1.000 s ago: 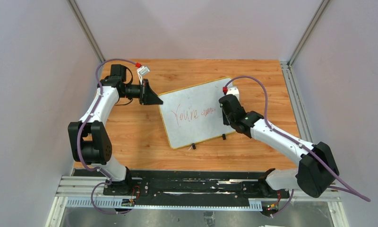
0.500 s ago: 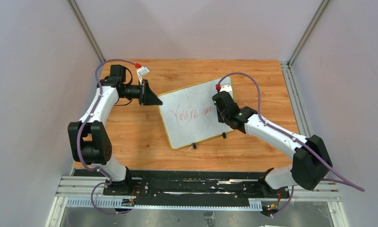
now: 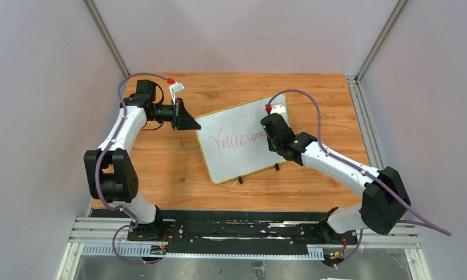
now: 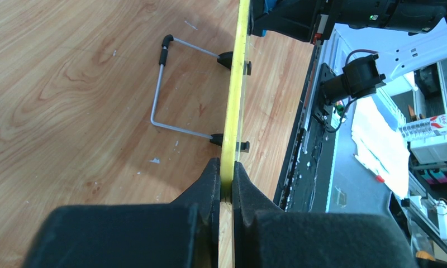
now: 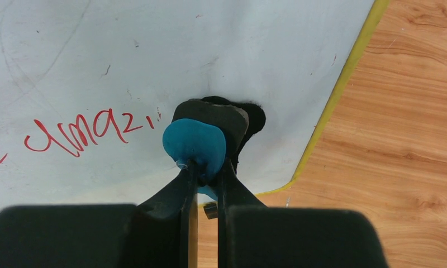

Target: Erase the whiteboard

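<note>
The whiteboard (image 3: 243, 154) lies tilted on the wooden table, with red writing "You're" and a partly wiped word. My left gripper (image 3: 190, 123) is shut on its left yellow rim; in the left wrist view the rim (image 4: 232, 111) runs edge-on between my pads (image 4: 226, 176). My right gripper (image 3: 271, 129) is shut on the blue and black eraser (image 5: 196, 142) and presses its black felt on the board (image 5: 126, 56) just right of the remaining red letters (image 5: 87, 129).
A wire stand (image 4: 165, 84) under the board shows in the left wrist view. Two black clips (image 3: 239, 179) sit on the board's near edge. Bare wooden table (image 3: 161, 169) surrounds the board. Grey enclosure walls stand on both sides.
My right gripper with the eraser has moved left across the board over the second word, then shifted slightly. The left gripper and board have stayed put.
</note>
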Motion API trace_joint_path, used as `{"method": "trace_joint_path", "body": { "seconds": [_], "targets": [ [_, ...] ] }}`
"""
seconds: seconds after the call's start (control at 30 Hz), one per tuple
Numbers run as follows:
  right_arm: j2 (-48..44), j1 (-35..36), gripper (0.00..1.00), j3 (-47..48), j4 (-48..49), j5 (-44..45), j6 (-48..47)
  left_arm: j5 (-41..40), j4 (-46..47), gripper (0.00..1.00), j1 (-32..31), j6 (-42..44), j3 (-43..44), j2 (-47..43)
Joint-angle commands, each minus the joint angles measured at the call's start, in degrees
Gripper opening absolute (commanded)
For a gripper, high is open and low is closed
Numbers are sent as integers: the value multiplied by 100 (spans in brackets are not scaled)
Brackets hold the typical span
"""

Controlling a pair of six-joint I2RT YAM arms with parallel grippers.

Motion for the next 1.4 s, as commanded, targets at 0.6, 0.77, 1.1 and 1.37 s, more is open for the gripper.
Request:
{"method": "trace_joint_path", "body": {
  "seconds": [0.6, 0.77, 1.1, 1.37],
  "targets": [
    [-372, -374, 1, -260, 332, -596, -213, -596, -735, 0, -91, 865, 538, 445],
    [-209, -291, 1, -244, 692, -1339, -233, -612, -861, 0, -91, 941, 631, 489],
    [525, 213, 1, 499, 832, -1868, -222, -592, -868, 0, -91, 935, 638, 468],
    [641, 357, 1, 723, 770, -1655, -251, -587, -906, 0, -91, 992, 668, 454]
  ]
}}
